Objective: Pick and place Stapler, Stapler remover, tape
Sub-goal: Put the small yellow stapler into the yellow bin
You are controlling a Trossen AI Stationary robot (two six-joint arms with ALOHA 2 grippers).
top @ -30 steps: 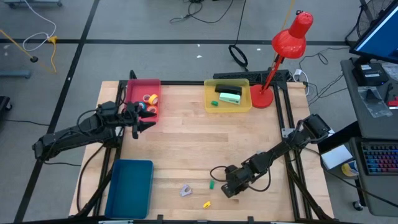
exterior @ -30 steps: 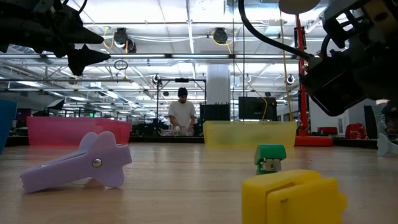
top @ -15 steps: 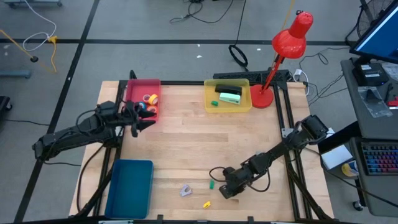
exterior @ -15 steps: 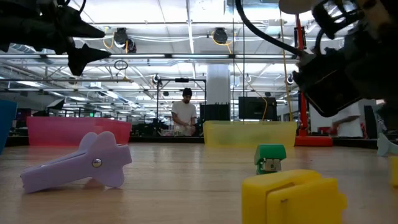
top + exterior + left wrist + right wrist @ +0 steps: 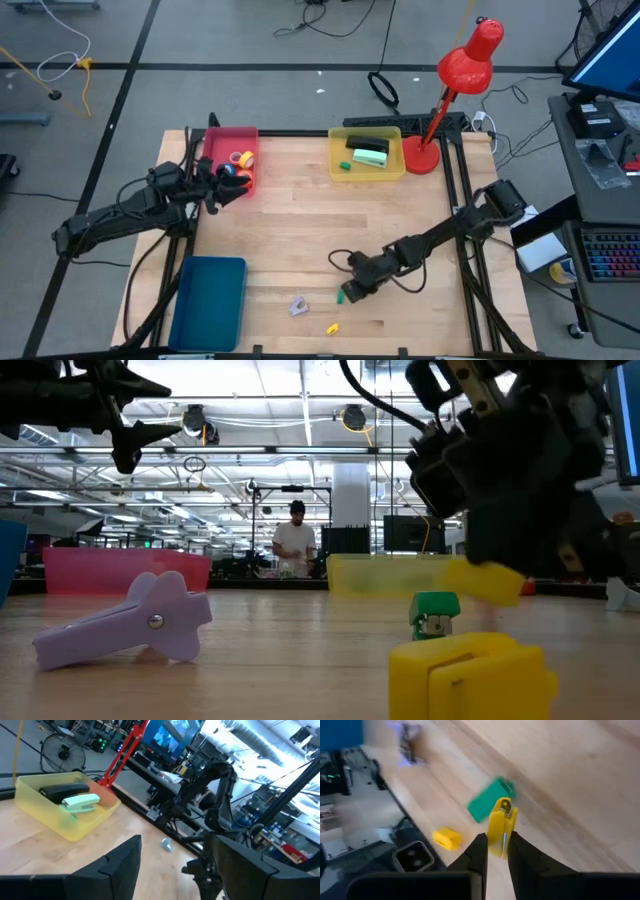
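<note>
My right gripper (image 5: 495, 845) is shut on a small yellow clip-like block (image 5: 500, 822), above the wood table near its front edge. Below it a green block (image 5: 487, 802) and a second yellow block (image 5: 446, 838) lie flat on the table. The purple stapler remover (image 5: 130, 625) lies on its side left of them. Tape rolls (image 5: 238, 162) sit in the pink bin (image 5: 215, 140). A black and a green stapler (image 5: 368, 152) lie in the yellow bin (image 5: 395, 165). My left gripper (image 5: 235, 185) hovers open and level by the pink bin's near right corner. My right gripper pinches the yellow block by its near end (image 5: 496, 842) between its two fingers. The fingers slant down from the table's right side. The block sticks out beyond the fingertips and is lifted clear (image 5: 485, 582) of the table.
A blue tray (image 5: 210, 300) lies at the front left. A red desk lamp (image 5: 455, 80) stands at the back right corner. Bare wood stretches across the table's middle. A person stands far off in the room behind.
My right gripper has gone toward the table's left edge and a little up, tipping up, and carries the yellow block clear of the table to above the green block. My left gripper has rolled about its own axis beside the pink bin.
</note>
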